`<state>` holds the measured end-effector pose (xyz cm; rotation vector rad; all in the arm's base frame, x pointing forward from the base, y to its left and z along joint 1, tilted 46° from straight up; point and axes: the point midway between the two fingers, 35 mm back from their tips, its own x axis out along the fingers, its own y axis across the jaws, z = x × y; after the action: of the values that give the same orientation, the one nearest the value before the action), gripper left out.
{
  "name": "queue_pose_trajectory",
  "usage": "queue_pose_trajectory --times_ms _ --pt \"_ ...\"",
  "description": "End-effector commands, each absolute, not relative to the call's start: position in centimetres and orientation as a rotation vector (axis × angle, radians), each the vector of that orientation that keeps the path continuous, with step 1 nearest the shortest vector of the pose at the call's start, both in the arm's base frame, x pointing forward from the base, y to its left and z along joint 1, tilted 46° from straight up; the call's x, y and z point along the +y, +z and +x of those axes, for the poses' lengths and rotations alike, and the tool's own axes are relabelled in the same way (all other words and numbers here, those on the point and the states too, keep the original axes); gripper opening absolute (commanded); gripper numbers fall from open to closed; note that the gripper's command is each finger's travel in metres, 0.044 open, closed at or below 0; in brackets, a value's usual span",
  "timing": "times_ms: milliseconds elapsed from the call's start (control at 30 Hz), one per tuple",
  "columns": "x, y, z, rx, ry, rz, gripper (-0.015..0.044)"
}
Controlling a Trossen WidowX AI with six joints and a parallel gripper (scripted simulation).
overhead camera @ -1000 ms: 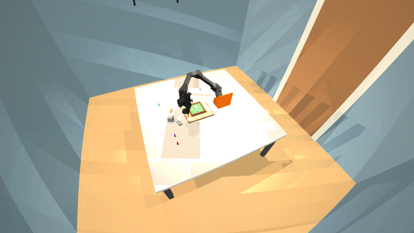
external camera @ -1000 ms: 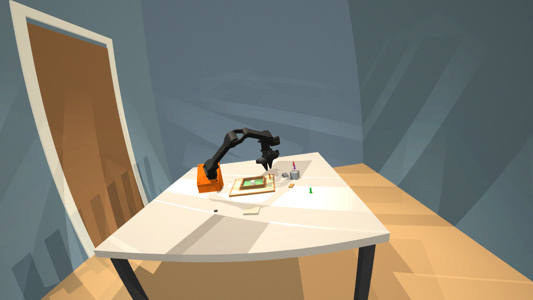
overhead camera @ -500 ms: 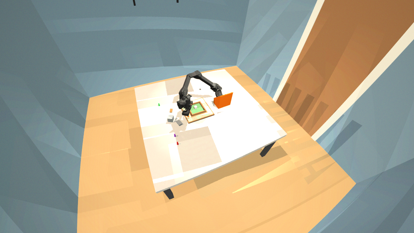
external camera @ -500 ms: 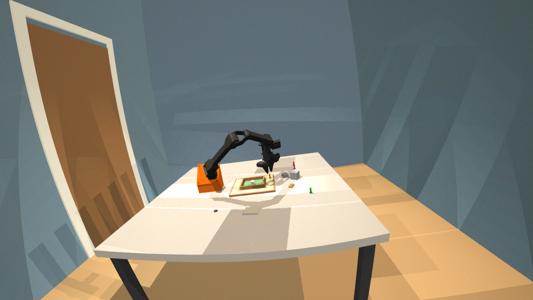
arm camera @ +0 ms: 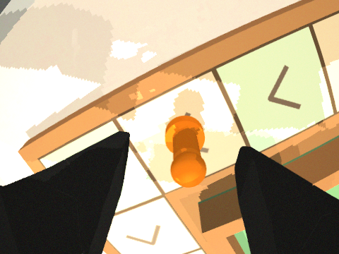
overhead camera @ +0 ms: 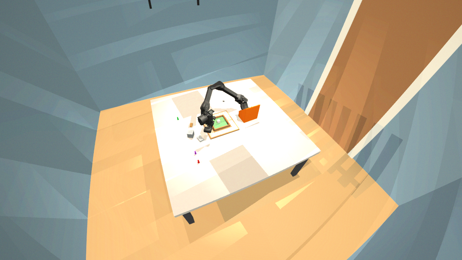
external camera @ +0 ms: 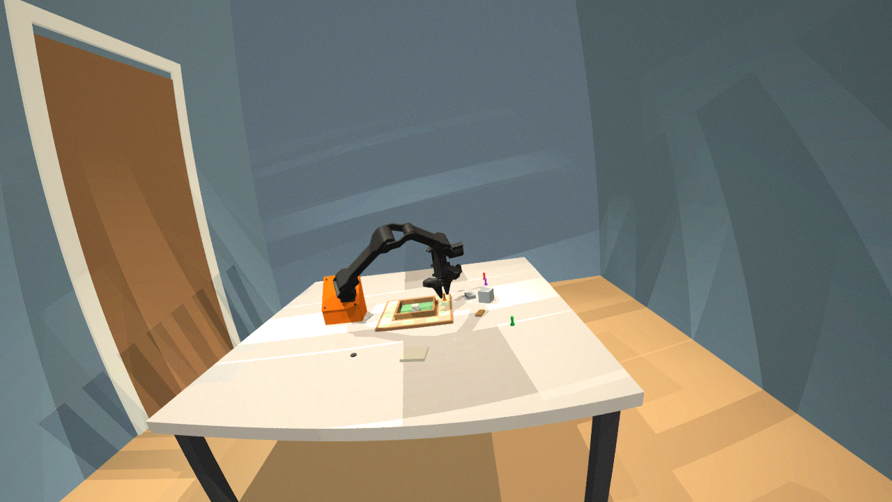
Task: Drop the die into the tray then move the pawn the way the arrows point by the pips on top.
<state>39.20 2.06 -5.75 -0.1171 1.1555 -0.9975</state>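
Your fingers stand part-open, empty; grip the likely light, rigid orange pawn, mid-frame in the wrist view, by its neck.

I count four pawns: one orange, one green, one purple and one red. I see one die, one board and one tray. There are two grey pieces, one cube and one flat block. I also count one brown block, one pale tile, one dark disc and one table. My wrist view shows two fingers.
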Motion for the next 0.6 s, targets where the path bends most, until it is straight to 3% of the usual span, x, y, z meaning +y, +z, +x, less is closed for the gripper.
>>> queue_pose_trajectory --times_ms 0,100,267,567 --pt "1.61 -6.17 39.15 1.156 -0.997 -0.124 0.02" --pt "1.44 -6.32 39.15 1.156 -0.997 -0.125 0.02" --pt "1.44 -6.32 39.15 1.156 -0.997 -0.125 0.0069" --pt "1.44 -6.32 39.15 1.156 -0.997 -0.125 0.0009"
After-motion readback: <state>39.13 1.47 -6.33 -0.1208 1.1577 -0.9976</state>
